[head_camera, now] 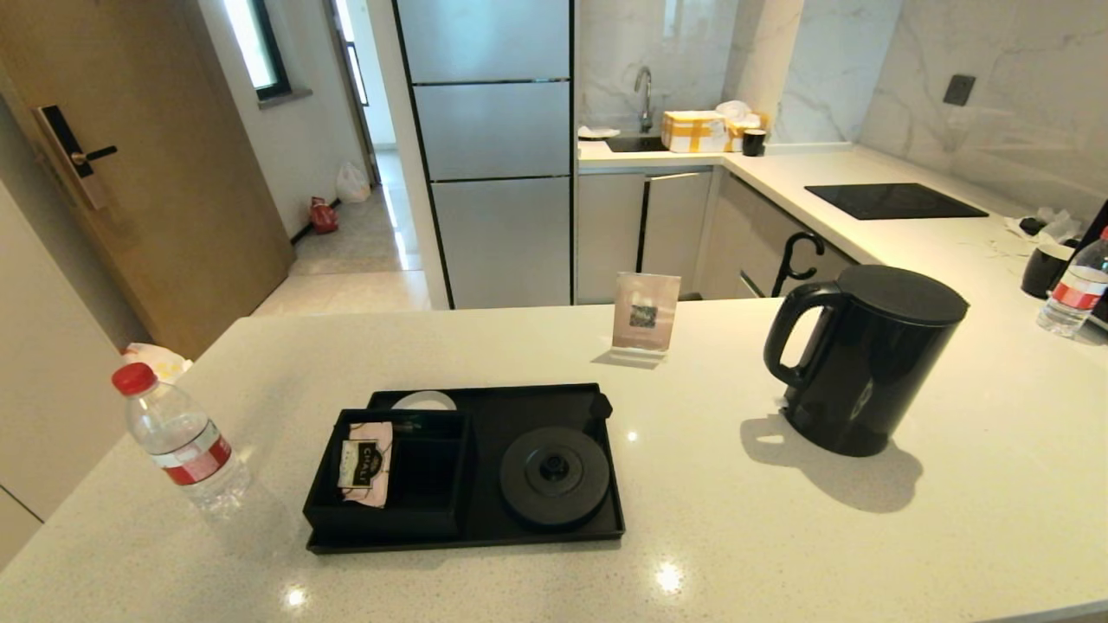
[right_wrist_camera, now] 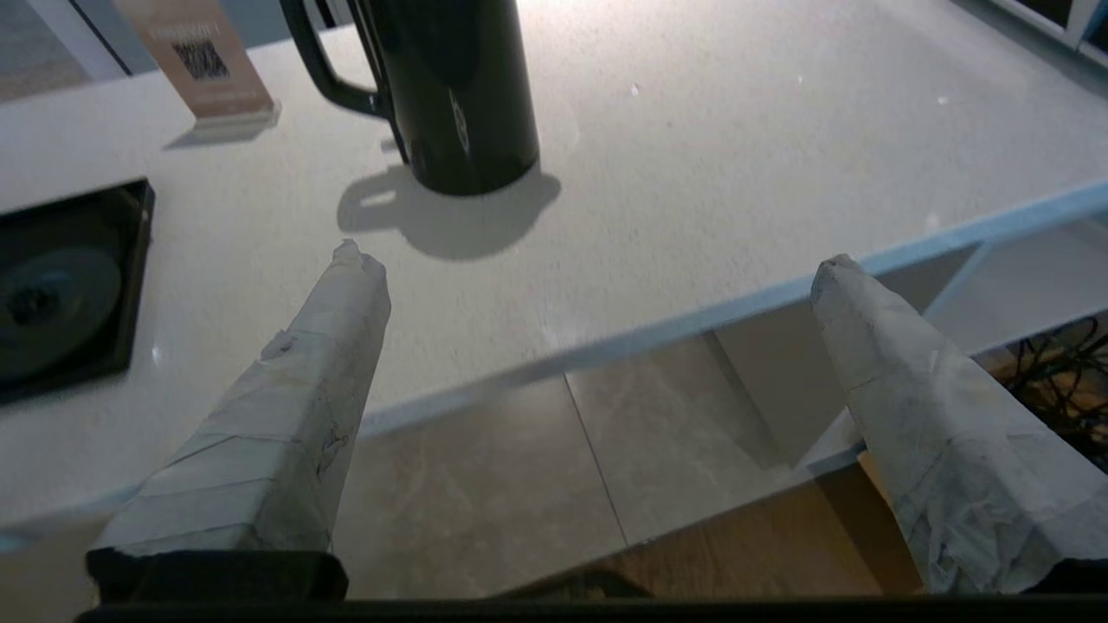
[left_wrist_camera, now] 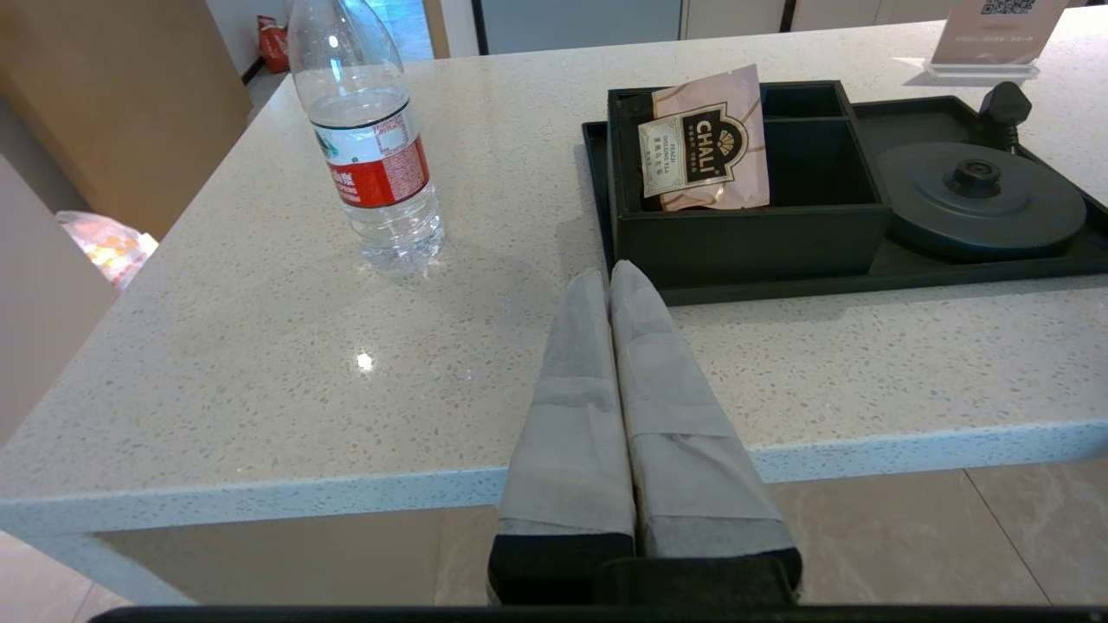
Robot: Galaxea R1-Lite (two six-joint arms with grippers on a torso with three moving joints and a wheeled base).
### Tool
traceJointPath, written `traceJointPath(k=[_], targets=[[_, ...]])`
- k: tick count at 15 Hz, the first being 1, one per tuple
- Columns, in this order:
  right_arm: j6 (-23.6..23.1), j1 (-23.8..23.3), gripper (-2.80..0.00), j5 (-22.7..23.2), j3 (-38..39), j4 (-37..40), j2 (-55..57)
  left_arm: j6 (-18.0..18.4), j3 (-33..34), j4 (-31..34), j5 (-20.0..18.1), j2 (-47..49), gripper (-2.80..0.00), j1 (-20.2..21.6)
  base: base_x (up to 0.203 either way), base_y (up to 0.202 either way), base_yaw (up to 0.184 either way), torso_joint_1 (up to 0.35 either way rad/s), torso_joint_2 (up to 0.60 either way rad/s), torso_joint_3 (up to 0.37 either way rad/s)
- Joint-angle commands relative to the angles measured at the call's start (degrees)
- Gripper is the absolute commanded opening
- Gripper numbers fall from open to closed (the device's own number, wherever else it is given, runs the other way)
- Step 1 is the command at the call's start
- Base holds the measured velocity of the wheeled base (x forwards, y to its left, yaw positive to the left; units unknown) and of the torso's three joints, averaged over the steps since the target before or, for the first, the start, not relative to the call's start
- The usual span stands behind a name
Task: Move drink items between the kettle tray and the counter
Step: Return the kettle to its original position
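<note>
Kettle (right_wrist_camera: 450, 95) sits on the tabletop (right_wrist_camera: 692, 173), off its round base (right_wrist_camera: 52, 303) in the tray (right_wrist_camera: 130, 285). It stands ahead of the right claw (right_wrist_camera: 589, 268), which is spread wide and empty at the tabletop edge, probably lined up for it. Water bottle (left_wrist_camera: 368, 138) stands beyond the left claw (left_wrist_camera: 608, 277), pinched closed, holding nothing, parked.

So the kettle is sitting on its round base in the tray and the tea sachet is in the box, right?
Not quite. The kettle stands on the counter, right of the tray; its round base is bare, as the head view shows. The tea sachet is in the box.
</note>
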Motion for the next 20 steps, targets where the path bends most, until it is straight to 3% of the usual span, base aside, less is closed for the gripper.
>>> traceJointPath(k=[1,2,4,7,8,10,12,17,18,20], targets=[[-2.1,-1.1,0.00,0.6,3.1,2.8,-11.4,0.1,-0.1,0.0,0.0,0.0,-2.80,0.0,0.000,0.000,0.000,0.000,0.00,0.000],[-3.3,-1.4,0.00,0.9,5.0,3.8,-13.3,0.1,-0.1,0.0,0.0,0.0,-2.80,0.0,0.000,0.000,0.000,0.000,0.00,0.000],[0.3,-1.6,0.00,3.2,10.0,2.9,-13.6,0.0,0.0,0.0,0.0,0.0,-2.80,0.0,0.000,0.000,0.000,0.000,0.00,0.000],[1.0,-1.7,0.00,12.4,15.2,0.5,-13.6,0.0,0.0,0.0,0.0,-0.1,-2.80,0.0,0.000,0.000,0.000,0.000,0.00,0.000],[0.8,-1.7,-2.80,15.1,16.5,-1.2,-13.6,0.1,0.0,0.0,0.0,0.0,-2.80,0.0,0.000,0.000,0.000,0.000,0.00,0.000],[0.4,-1.7,-2.80,16.9,18.5,-3.5,-13.6,0.0,0.0,0.0,0.0,0.0,-2.80,0.0,0.000,0.000,0.000,0.000,0.00,0.000],[-1.8,-1.7,-2.80,19.9,24.3,-12.1,-13.6,0.0,0.0,0.0,0.0,0.0,-2.80,0.0,0.000,0.000,0.000,0.000,0.00,0.000],[-13.4,-1.7,-2.80,23.0,46.3,-48.0,-13.6,0.0,0.0,0.0,0.0,-0.1,-2.80,0.0,0.000,0.000,0.000,0.000,0.00,0.000],[-14.5,-1.8,-2.80,23.0,48.4,-52.3,-13.6,0.1,0.0,0.0,0.0,-0.1,-2.80,0.0,0.000,0.000,0.000,0.000,0.00,0.000],[-13.1,-1.8,-2.80,22.9,48.7,-52.9,-13.6,0.0,0.0,0.0,0.0,0.0,-2.80,0.0,0.000,0.000,0.000,0.000,0.00,0.000]])
